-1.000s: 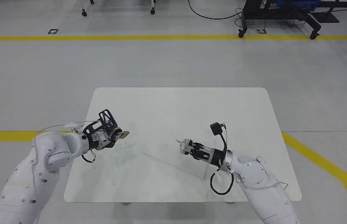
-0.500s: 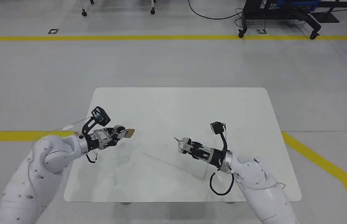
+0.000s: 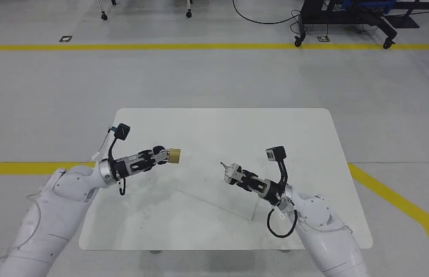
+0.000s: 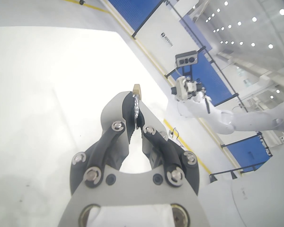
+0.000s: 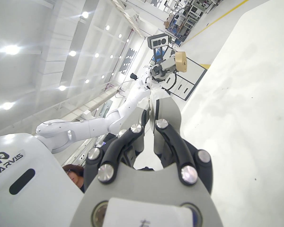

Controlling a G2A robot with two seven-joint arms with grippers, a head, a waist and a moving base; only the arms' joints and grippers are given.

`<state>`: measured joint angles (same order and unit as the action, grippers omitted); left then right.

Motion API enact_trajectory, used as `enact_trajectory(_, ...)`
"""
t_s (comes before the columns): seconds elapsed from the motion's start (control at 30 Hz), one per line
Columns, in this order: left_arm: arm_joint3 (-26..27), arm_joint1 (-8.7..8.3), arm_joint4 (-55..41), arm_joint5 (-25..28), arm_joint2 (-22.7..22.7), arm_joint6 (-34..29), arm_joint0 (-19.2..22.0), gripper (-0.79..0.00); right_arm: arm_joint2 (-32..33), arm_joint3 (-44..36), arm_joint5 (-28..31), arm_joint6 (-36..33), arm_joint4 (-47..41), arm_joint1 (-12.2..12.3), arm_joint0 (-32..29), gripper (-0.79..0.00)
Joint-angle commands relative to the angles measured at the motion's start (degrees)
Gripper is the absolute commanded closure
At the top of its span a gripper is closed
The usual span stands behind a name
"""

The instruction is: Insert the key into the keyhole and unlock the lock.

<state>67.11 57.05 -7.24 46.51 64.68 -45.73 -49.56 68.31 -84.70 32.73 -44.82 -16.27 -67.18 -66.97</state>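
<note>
My left end effector clamps the small brass padlock above the white bench, keyhole face turned right toward the thin metal key pinched in my right end effector, shaft pointing left, well apart.

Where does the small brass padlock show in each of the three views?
Top view: small brass padlock in the left gripper, over the white table's left part.
Left wrist view: its brass edge pokes out of the left gripper.
Right wrist view: far off, held by the left gripper.
Shared landmark: the white table.
</note>
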Motion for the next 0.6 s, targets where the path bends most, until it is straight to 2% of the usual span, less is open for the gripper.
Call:
enact_trajectory(0.0, 2.5, 0.21, -4.2, -0.5, -0.4, 1.5, -1.4, 0.0, -0.9, -0.3, -1.8, 1.5, 0.8, -0.2, 0.3, 0.0)
enact_trajectory(0.1, 4.4, 0.97, -8.6, -0.6, -2.8, 0.8, -1.5, 0.0, -3.2, 1.8, -4.2, 2.3, -4.3, -1.1, 3.2, 0.0)
enact_trajectory(0.23, 5.4, 2.36, -15.1, 0.8, -7.3, -3.5, 0.9, 0.0, -5.5, 6.4, -3.5, 5.0, -8.9, -2.3, 6.8, 0.0)
enact_trajectory(0.37, 4.9, 3.3, -16.4, 2.5, -9.8, -5.8, 3.1, 0.0, -6.4, 9.4, -3.0, 6.0, -10.4, -3.0, 8.6, 0.0)
enact_trajectory(0.57, 2.8, 3.98, -12.9, 3.2, -10.9, -5.7, 5.0, 0.0, -8.2, 10.8, -2.8, 4.1, -11.9, -3.7, 10.1, 0.0)
